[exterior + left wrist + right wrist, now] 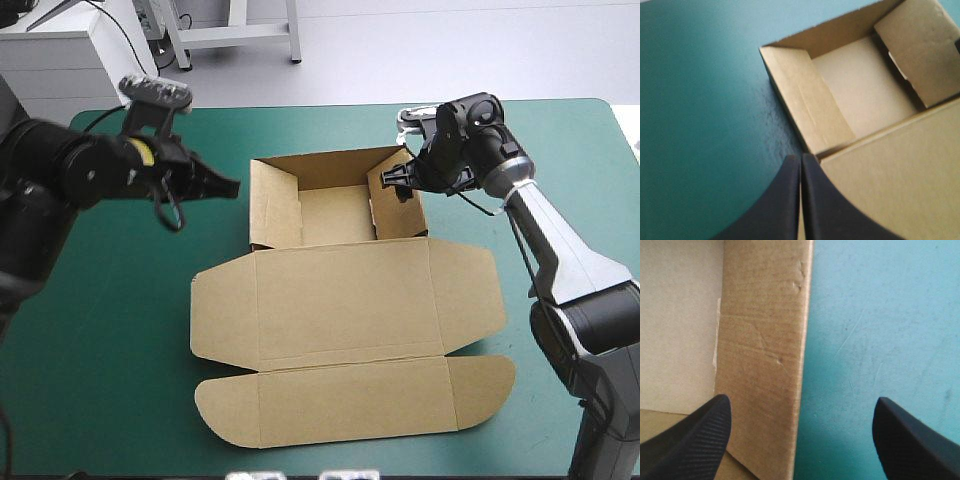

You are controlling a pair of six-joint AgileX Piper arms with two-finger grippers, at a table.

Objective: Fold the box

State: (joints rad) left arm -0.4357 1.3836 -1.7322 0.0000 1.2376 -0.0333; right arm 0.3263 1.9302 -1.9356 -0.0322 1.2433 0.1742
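The brown box (340,300) lies mid-table as an open tray (335,215) at the back, its lid and rounded flaps flat toward the front. My left gripper (232,185) is shut and empty, its tip just outside the tray's left wall (810,100). In the left wrist view the shut fingers (801,162) point at the tray's near left corner. My right gripper (400,183) is open at the tray's right wall. That wall (762,340) stands between its fingers, one finger (700,435) over the inside and the other (910,440) over the cover outside.
The teal-green cover (120,330) shows on every side of the box. The table's far edge (330,104) runs a little behind the tray. The right wall's inner flap (925,50) leans into the tray.
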